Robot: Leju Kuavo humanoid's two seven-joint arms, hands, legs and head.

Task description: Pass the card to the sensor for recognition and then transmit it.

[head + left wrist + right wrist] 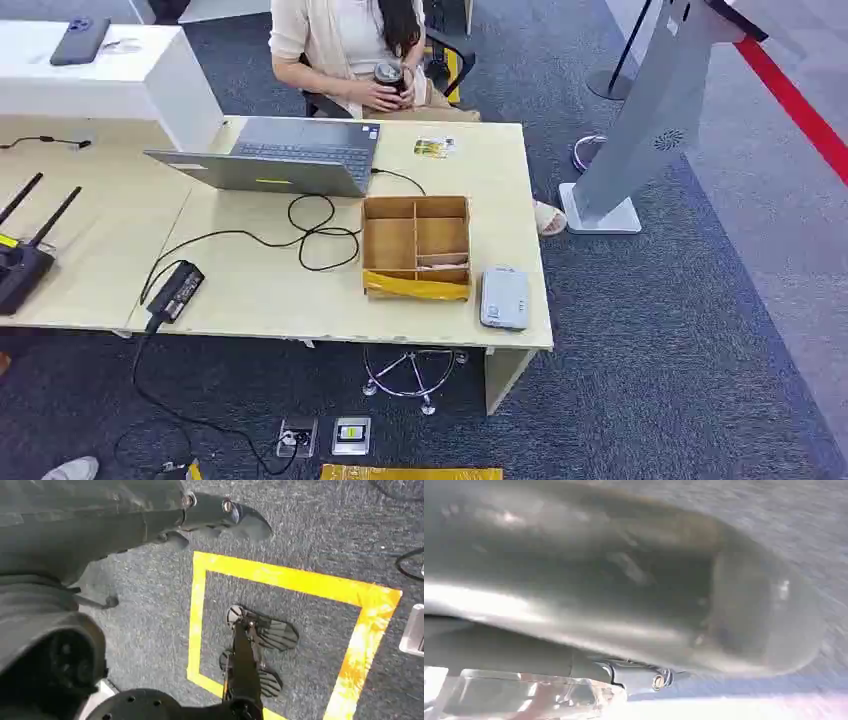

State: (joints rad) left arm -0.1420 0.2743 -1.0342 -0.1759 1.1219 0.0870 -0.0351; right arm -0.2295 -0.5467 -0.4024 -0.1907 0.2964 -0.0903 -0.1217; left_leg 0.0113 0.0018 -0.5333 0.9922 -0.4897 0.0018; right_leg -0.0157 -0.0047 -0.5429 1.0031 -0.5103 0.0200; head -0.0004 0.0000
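A cardboard box [415, 246] with several compartments stands on the light wooden table [260, 290]. A pale card [441, 262] lies in its near right compartment. Right of the box sits a flat grey sensor [504, 297], close to the table's front right corner. A small printed card [433, 147] lies near the table's far edge. In the left wrist view my left hand [215, 517] hangs over the carpet, fingers stretched out and holding nothing. The right wrist view has my right hand [624, 590] as a blurred grey mass, its fingers unreadable.
An open laptop [285, 155] with a black cable [300, 230] and power brick [175, 290] takes the table's middle. A seated person [350, 50] holds a cup behind the table. A grey kiosk stand [640, 130] is at right. Yellow tape [280, 577] marks the carpet.
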